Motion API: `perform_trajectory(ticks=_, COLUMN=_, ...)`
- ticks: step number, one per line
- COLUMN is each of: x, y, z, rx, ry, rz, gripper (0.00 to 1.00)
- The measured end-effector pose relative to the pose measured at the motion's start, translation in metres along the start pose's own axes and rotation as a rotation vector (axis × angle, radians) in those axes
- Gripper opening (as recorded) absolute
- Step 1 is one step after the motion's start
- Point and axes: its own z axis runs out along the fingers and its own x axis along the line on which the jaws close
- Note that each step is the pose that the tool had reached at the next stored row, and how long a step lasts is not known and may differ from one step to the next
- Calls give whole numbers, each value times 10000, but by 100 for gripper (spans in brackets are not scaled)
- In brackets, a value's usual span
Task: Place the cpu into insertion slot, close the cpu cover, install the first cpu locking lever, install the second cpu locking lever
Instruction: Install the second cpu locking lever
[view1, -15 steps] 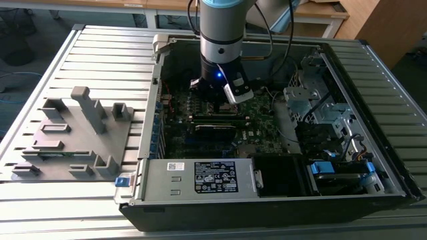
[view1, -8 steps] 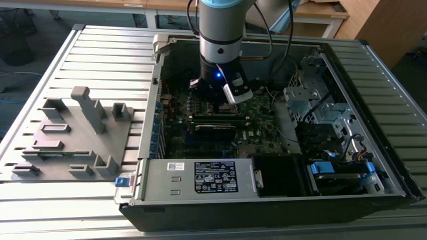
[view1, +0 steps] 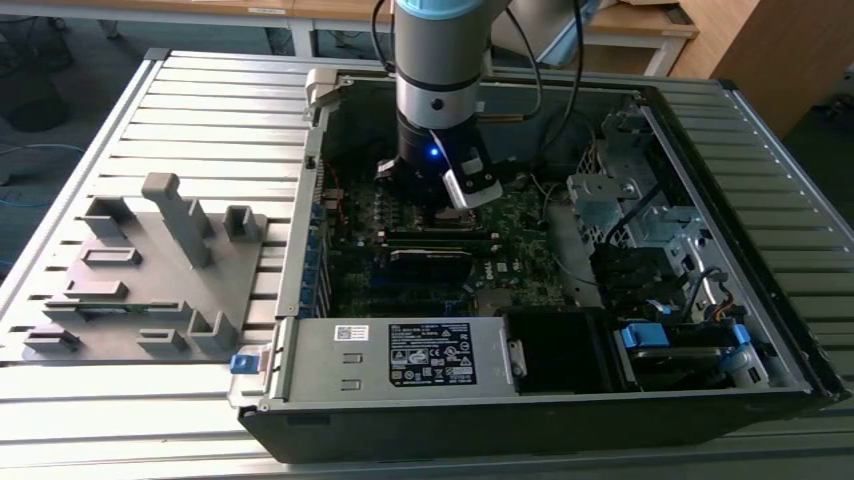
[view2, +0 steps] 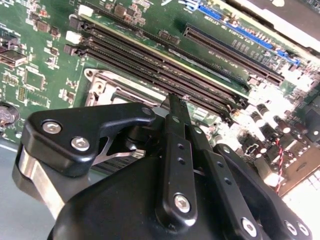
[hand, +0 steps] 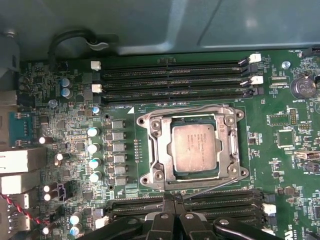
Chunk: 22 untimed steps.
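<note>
The cpu (hand: 194, 146), a dull silver square, lies flat in the insertion slot (hand: 196, 173), whose dark rim shows around it. The silver cpu cover (hand: 159, 150) is folded down over it, framing the chip. One thin locking lever (hand: 185, 108) lies along the cover's side by the memory slots. The other locking lever (hand: 210, 188) slants up from the opposite side, and its free end meets my gripper (hand: 171, 199). In the second wrist view the gripper (view2: 173, 102) has its black fingers pressed together over a corner of the cover (view2: 107, 85). From outside, the gripper (view1: 447, 203) hangs low over the board inside the case.
Long black memory slots (hand: 175, 80) run beside the socket, and more slots (hand: 210, 202) lie under the fingers. Capacitors (hand: 93, 147) stand in a row nearby. The case walls (view1: 314, 150), the power supply (view1: 400, 352) and drive bays (view1: 641, 210) hem in the board. A grey fixture (view1: 147, 265) sits outside the case.
</note>
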Motion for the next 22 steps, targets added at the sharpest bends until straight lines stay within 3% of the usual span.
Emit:
perform_trajectory(ticks=7, x=49, y=-5, z=33, rx=-1, ry=-13, rz=0, gripper=10)
perform_trajectory(ticks=22, x=81, y=-10, z=72, rx=-2, ry=-13, rz=-1, gripper=10)
